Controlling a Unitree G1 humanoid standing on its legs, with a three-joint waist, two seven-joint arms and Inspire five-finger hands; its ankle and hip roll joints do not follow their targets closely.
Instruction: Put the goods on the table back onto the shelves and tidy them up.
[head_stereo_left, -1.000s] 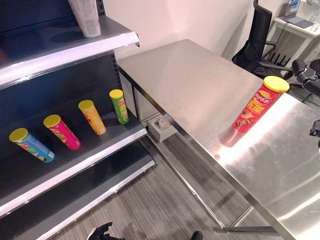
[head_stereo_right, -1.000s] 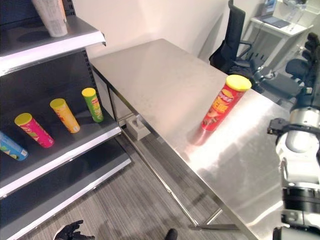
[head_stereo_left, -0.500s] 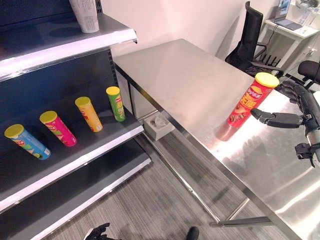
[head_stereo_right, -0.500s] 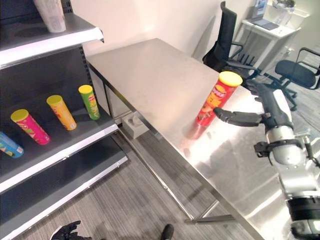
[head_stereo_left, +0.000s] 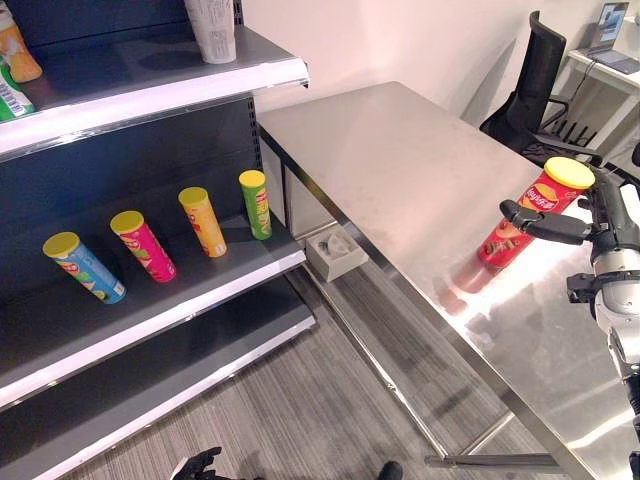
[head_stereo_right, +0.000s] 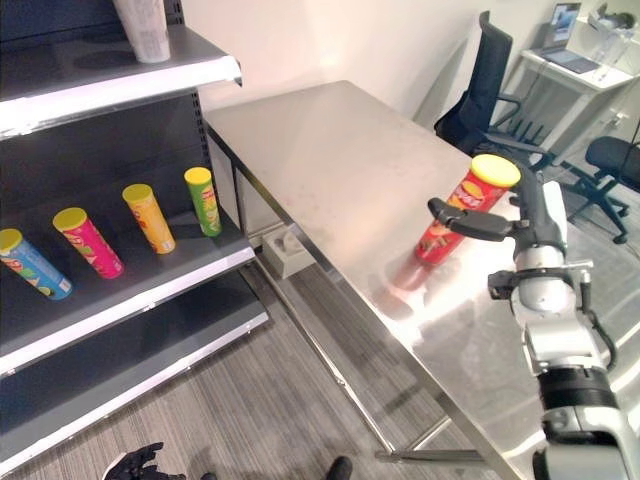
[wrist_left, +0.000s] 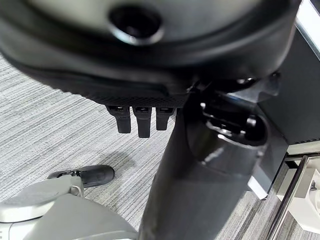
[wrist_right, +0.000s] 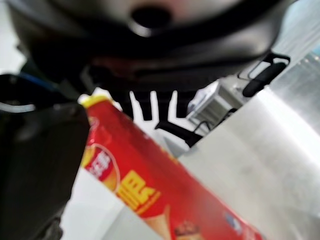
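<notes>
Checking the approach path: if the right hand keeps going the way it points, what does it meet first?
Probably the red can on the table; the right hand, open, already reaches across its front, though depth is unclear.

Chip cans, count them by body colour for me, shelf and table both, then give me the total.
Blue chip can: 1
Pink chip can: 1
Orange chip can: 1
Green chip can: 1
Red chip can: 1
Total: 5

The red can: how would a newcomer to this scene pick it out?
Find the steel table right of the shelves. The red can stands upright near its right end, by the right hand. It alone sits on the table; other cans are shelved.
</notes>
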